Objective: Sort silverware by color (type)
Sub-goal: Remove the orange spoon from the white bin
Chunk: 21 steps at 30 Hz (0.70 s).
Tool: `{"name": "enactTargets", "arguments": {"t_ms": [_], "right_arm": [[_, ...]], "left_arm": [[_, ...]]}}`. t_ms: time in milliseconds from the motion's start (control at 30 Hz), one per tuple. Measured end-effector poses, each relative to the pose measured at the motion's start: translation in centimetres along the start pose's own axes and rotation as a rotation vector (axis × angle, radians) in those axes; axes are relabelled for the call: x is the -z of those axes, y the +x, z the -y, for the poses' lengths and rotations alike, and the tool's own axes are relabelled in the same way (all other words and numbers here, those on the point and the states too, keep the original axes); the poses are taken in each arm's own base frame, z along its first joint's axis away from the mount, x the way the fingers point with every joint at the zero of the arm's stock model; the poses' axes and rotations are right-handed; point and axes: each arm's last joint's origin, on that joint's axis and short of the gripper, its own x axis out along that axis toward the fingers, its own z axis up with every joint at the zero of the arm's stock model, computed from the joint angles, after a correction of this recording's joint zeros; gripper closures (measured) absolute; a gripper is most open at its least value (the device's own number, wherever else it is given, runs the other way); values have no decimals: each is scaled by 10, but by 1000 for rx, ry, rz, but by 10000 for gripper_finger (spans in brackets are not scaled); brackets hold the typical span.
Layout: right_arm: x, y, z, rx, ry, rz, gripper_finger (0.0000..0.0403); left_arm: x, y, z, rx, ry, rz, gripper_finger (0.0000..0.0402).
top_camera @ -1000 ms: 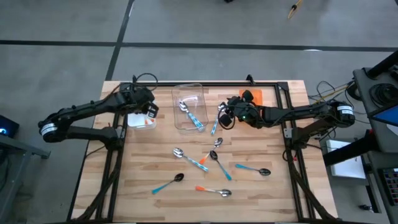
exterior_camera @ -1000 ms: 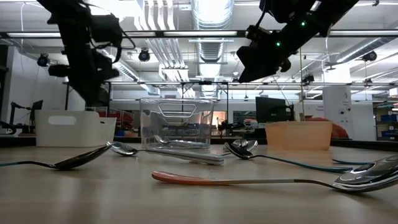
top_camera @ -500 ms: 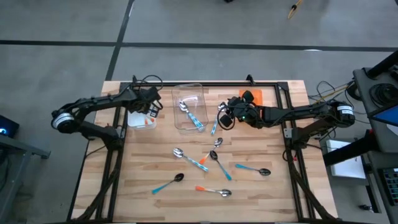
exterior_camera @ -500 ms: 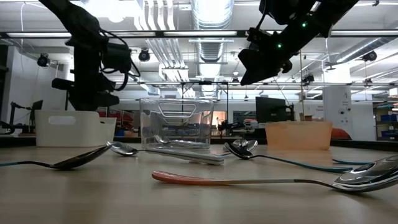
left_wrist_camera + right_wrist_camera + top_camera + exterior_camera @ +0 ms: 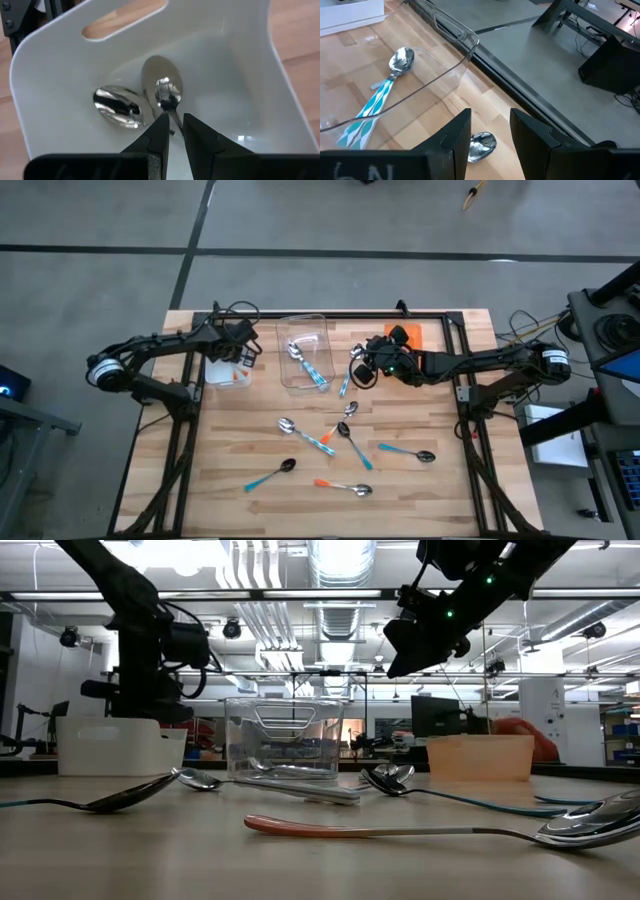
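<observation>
The left gripper [image 5: 173, 131] hangs over the white bin [image 5: 250, 75]. Its fingers sit almost together, with nothing between them. Two spoons [image 5: 162, 92] lie in that bin. The right gripper [image 5: 490, 131] floats just beside the clear bin [image 5: 305, 350], fingers apart and empty. More spoons lie in the clear bin and on the table [image 5: 450, 490].
</observation>
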Motion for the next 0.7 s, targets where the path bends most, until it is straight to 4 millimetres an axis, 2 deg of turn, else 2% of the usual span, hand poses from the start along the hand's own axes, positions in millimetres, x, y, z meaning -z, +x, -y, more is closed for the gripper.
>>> {"name": "enactTargets", "arguments": {"t_ms": [333, 700], "right_arm": [[0, 0, 0, 0, -3, 0, 275], [0, 0, 0, 0, -4, -1, 275]], "left_arm": [[-1, 10, 5, -46, -13, 4, 360], [1, 12, 5, -52, -43, -3, 277]]}}
